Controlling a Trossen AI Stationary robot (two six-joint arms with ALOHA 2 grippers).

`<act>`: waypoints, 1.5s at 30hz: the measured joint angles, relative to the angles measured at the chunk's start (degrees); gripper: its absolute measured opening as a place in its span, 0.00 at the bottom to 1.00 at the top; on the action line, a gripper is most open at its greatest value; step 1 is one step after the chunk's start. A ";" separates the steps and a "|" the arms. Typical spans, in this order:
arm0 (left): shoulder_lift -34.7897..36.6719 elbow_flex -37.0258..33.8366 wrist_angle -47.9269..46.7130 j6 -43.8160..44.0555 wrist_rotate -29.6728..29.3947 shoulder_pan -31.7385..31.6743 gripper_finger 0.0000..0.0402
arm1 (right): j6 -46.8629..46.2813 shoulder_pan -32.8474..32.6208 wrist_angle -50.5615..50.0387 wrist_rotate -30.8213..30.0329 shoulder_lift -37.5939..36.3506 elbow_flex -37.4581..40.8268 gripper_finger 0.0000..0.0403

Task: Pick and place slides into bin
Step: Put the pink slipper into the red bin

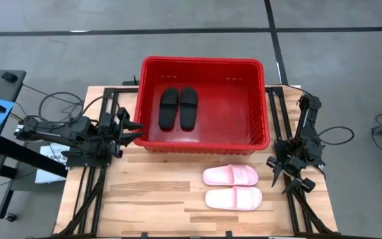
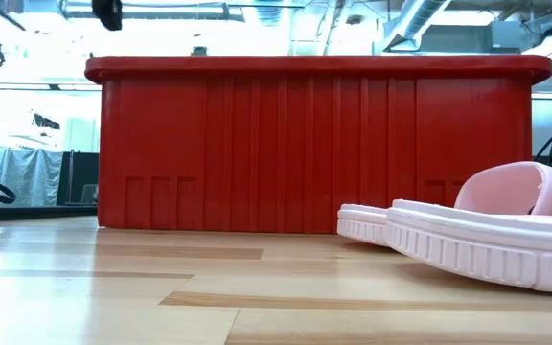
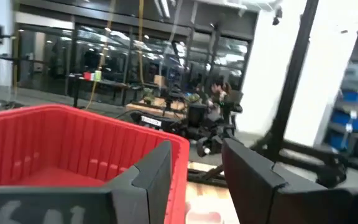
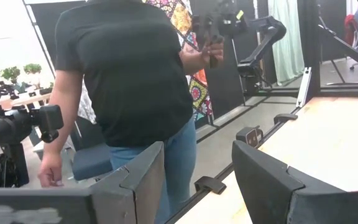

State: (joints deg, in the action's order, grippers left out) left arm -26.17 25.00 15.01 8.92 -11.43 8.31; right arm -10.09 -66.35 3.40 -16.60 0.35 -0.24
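Note:
Two matte black slides (image 1: 178, 107) lie side by side, soles down, on the floor of the red bin (image 1: 257, 109) at the table's far middle. Two pale pink slides (image 1: 230, 176) (image 1: 233, 198) lie side by side, soles down, on the wooden table in front of the bin; they also show in the low view (image 2: 487, 235). My left gripper (image 1: 136, 129) is open and empty beside the bin's near left corner (image 3: 166, 149). My right gripper (image 1: 290, 179) is open and empty at the table's right edge, right of the pink slides.
The bin (image 2: 314, 144) fills the table's far middle. Black frame rails run along both table sides (image 1: 85, 192). A person (image 4: 129, 81) stands beyond the table's near right side. Bare wood lies at the near left (image 1: 144, 199).

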 joint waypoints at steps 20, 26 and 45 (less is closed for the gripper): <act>18.54 -16.04 1.93 5.25 6.12 0.03 0.33 | 0.00 0.00 0.02 0.02 0.01 0.01 0.45; 20.72 -17.01 -2.57 3.06 4.00 0.03 0.33 | 0.00 0.00 0.02 0.00 0.01 0.01 0.45; 21.07 -17.03 -11.00 8.23 -3.99 0.01 0.33 | 0.00 0.00 0.02 0.00 0.01 -0.01 0.45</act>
State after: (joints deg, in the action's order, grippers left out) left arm -5.10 7.97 4.01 17.15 -15.42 8.32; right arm -10.08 -66.35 3.42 -16.60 0.36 -0.25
